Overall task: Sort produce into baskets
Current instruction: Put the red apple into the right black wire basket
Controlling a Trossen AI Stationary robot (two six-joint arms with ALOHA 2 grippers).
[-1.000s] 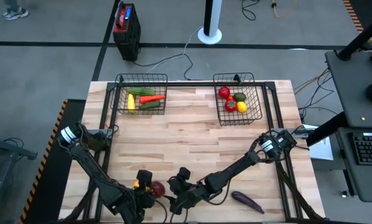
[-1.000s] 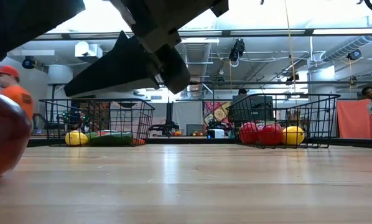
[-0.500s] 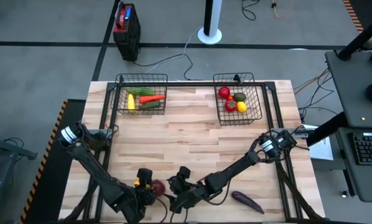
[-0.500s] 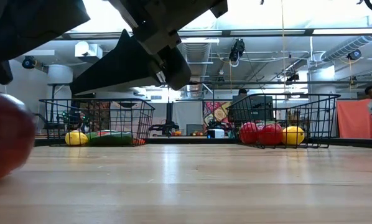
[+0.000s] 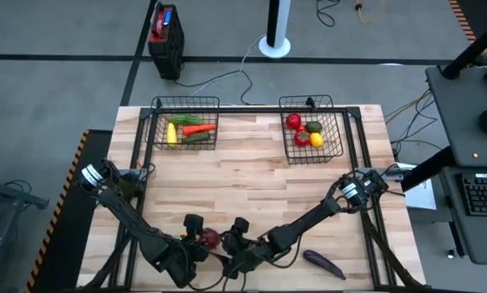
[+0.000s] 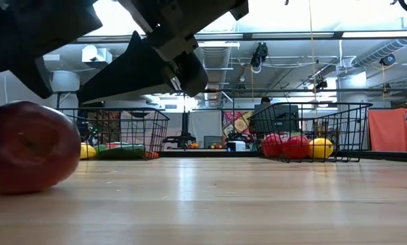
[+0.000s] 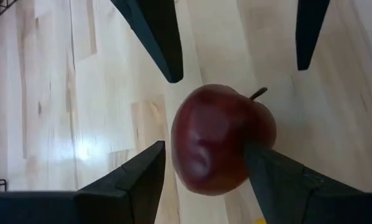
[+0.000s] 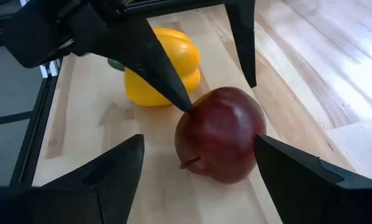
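A dark red apple (image 5: 209, 238) lies on the table near its near edge, also in the low view (image 6: 28, 146). My left gripper (image 5: 196, 231) is open, its fingers on either side of the apple (image 7: 223, 140). My right gripper (image 5: 232, 237) is open and faces it from the apple's right, fingertips short of the apple (image 8: 220, 134). A yellow pepper (image 8: 161, 65) lies just left of the apple, under my left gripper. A purple eggplant (image 5: 323, 262) lies at the near right. Two black wire baskets (image 5: 185, 100) (image 5: 309, 99) at the far edge hold produce. My left gripper touches the apple's side (image 7: 251, 146) with the inner face of one finger (image 7: 267, 171); the other finger (image 7: 142, 171) stands clear. The fingers slant down from the table's left. The apple rests on the table, stem sideways.
The left basket holds a yellow piece, a carrot and cucumbers (image 5: 186, 130); the right basket holds tomatoes, a lemon and a green piece (image 5: 307, 130). A red-and-black box (image 5: 165, 37) stands on the floor beyond the table. Bare wood lies between the baskets and the grippers.
My left gripper has moved slightly toward the far edge, staying beside the apple. The apple has slid or rolled a little toward the right and the far edge, closer to my right gripper, staying on the table.
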